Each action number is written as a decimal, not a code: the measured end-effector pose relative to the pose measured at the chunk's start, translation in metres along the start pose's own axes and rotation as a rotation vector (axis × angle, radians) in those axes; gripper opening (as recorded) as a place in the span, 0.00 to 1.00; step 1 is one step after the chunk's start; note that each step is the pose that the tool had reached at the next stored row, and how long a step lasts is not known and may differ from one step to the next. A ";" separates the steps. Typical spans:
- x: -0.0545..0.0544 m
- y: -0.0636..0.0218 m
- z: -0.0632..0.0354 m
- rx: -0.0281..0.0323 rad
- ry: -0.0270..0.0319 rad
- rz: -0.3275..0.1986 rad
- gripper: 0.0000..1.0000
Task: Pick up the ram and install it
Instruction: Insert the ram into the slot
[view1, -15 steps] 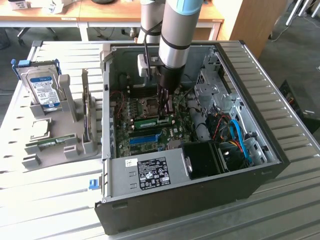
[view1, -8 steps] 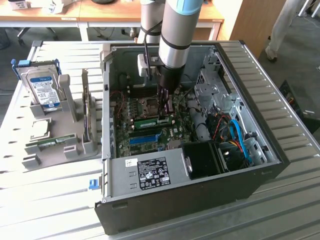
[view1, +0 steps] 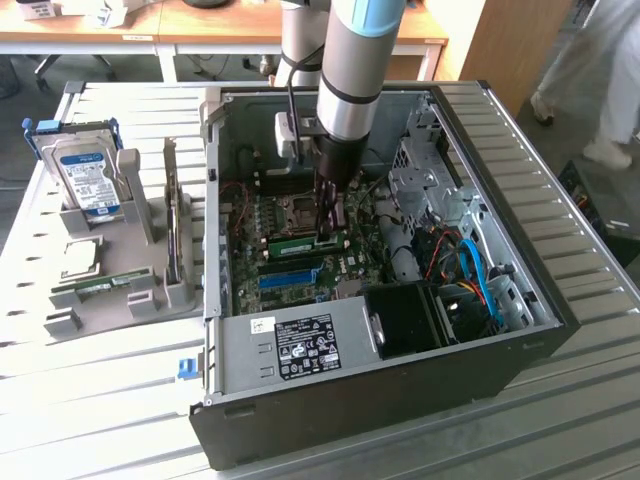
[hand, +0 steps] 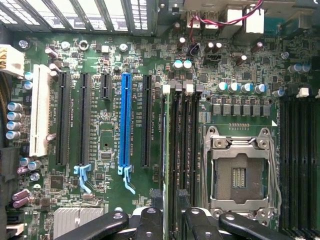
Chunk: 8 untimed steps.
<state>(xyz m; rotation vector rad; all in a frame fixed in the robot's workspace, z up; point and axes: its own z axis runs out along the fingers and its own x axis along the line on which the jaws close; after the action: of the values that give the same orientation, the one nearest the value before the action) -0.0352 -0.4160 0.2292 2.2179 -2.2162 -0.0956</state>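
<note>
The ram (view1: 298, 240) stands on edge in a slot beside the socket (hand: 240, 170), inside the case (view1: 400, 400). I cannot tell if it is fully seated. The gripper (view1: 330, 232) has its jaws apart, one on each face of the stick. I judge the stick light, thin and stiff, but fragile. It is best held by the flat faces, without twisting.

A blue-labelled hard drive (view1: 88, 180) stands upright in a grey holder (view1: 133, 255) at the exterior view's left, 1 silver processor chip (view1: 80, 258) lying near it.
</note>
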 end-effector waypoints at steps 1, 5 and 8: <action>0.000 0.0000 0.0008 0.0000 0.0001 0.000 0.25; 0.000 0.0000 0.0010 -0.0001 0.0001 0.000 0.25; 0.000 0.0000 0.0011 0.0001 -0.0004 0.000 0.25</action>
<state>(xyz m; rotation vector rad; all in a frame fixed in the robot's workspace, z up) -0.0352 -0.4160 0.2282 2.2181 -2.2164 -0.0960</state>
